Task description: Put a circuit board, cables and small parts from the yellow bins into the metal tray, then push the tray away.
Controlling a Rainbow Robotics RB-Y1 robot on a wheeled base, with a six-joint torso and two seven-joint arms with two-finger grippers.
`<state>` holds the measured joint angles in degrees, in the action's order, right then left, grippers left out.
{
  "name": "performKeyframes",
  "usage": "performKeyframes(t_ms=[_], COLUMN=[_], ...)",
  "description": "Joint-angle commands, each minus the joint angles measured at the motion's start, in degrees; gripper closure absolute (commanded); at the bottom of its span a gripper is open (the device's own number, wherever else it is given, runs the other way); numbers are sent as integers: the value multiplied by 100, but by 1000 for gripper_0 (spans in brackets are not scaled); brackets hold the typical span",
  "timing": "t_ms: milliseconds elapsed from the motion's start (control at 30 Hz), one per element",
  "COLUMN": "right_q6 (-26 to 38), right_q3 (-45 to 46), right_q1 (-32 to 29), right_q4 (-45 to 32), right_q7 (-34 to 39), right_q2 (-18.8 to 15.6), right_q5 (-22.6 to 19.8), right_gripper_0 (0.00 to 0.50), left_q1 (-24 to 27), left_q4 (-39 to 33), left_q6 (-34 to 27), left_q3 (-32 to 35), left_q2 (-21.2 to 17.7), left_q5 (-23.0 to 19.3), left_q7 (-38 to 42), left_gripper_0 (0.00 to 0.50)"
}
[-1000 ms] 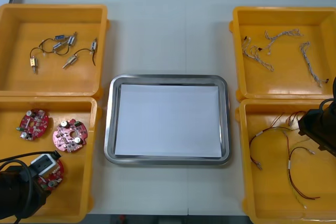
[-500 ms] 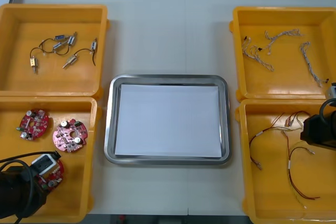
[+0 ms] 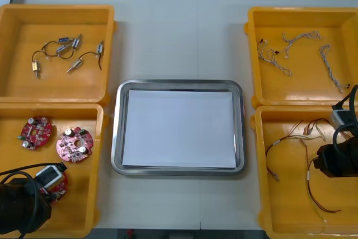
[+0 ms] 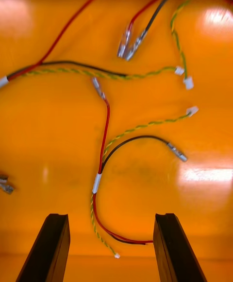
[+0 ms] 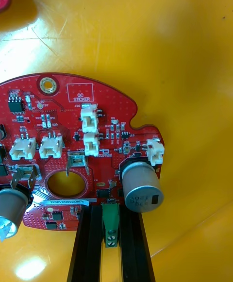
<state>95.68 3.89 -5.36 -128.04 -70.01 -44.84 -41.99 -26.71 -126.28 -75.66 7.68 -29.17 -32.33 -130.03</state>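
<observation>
**Front view.**
- Metal tray (image 3: 179, 84): white inside, at the middle of the surface (image 3: 179, 32).
- Far-left yellow bin (image 3: 17, 82), left of the tray: small metal parts (image 3: 67, 51).
- Near-left yellow bin (image 3: 89, 194), left of the tray: three circuit boards (image 3: 74, 144). The left gripper (image 3: 47, 190) is on the nearest circuit board (image 3: 60, 184).
- Far-right yellow bin (image 3: 263, 90), right of the tray: twisted blue and white cables (image 3: 302, 54).
- Near-right yellow bin (image 3: 268, 205), right of the tray: red and yellow cables (image 3: 296, 155), with the right gripper (image 3: 335, 160) above them.

**Right wrist view.** The fingers (image 4: 51, 248) are spread wide and hold nothing. A cable loop lies between them on the bin floor.

**Left wrist view.** The fingers (image 5: 87, 248) are clamped on the green connector (image 5: 110, 221) at the board's edge.
</observation>
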Motion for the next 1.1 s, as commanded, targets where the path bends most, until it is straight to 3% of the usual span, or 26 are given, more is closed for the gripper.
performKeyframes(t_ms=[33, 200, 433, 600, 800, 1100], right_q6=[-49, -49, -164, -348, -471, -717], right_q3=[165, 147, 6, -301, -336, -345], right_q1=[-334, -457, -457, -457, -501, -545], right_q4=[-107, -63, 78, 86, 209, 508], right_q7=[-294, -302, -285, -188, -171, -215], right_q2=[318, 564, 714, 714, 872, 1092], right_q5=[191, 481, 771, 1114, 1157, 1254], right_gripper_0=[0, 0, 0, 0, 0, 0], left_q1=[183, 421, 799, 1159, 1546, 2258], left_q4=[-28, -116, -266, -327, -327, -336], left_q6=[-11, -441, -1083, -1575, -1962, -2603], left_q3=[49, 445, 1209, 1605, 1948, 1746], left_q2=[96, 34, -150, -326, -528, -1099], left_q5=[-10, -195, -819, -933, -1030, -1171], left_q7=[-778, -796, -822, -805, -655, 953], left_gripper_0=[500, 500, 500, 500, 500, 500])
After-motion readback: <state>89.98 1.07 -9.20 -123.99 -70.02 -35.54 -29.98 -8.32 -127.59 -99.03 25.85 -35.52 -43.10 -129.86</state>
